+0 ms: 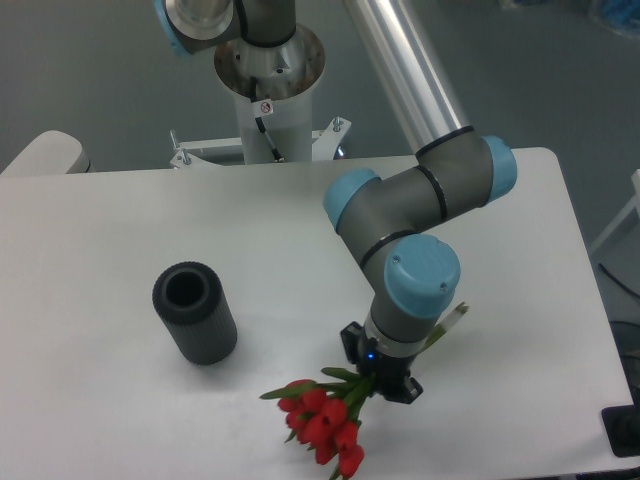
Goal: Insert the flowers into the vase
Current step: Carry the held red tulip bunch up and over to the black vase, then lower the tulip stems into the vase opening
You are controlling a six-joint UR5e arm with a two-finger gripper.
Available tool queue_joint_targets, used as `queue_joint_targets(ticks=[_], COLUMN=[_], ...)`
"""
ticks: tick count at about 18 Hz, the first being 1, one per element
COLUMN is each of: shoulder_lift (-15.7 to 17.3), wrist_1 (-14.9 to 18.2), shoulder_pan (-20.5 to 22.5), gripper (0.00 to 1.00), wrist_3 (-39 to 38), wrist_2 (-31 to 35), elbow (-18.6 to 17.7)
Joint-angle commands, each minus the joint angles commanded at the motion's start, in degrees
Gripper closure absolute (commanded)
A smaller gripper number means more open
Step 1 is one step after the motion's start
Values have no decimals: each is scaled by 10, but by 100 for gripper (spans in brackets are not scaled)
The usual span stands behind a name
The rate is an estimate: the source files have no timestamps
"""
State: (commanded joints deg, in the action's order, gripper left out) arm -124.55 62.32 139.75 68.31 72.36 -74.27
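Roughly halfway: flowers [322, 428] pinched by the stems in the gripper [380, 372], still well apart from the vase [194, 313], insertion left.

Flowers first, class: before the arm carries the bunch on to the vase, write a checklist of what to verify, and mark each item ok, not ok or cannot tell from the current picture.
1. Flowers held in the gripper: ok, the stems pass through the jaws.
2. Grip firm enough for the carry: cannot tell, the wrist hides the contact.
3. Vase upright, mouth open and unblocked: ok.
4. Path across the table between bunch and vase free of other things: ok.
5. Bunch turned stems-down for insertion: not ok, the buds point towards the front edge and the stem ends stick out behind the wrist.
6. Bunch lifted off the table: cannot tell from this single view.
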Motion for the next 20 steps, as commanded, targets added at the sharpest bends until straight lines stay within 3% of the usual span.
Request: queue_joint_targets(ticks=[7, 20], shoulder_lift=[38, 123], wrist_1=[-7, -11], shoulder_pan=[2, 11], gripper=[95, 95], wrist_3=[-67, -84], wrist_2=[-228, -485], elbow=[0, -55])
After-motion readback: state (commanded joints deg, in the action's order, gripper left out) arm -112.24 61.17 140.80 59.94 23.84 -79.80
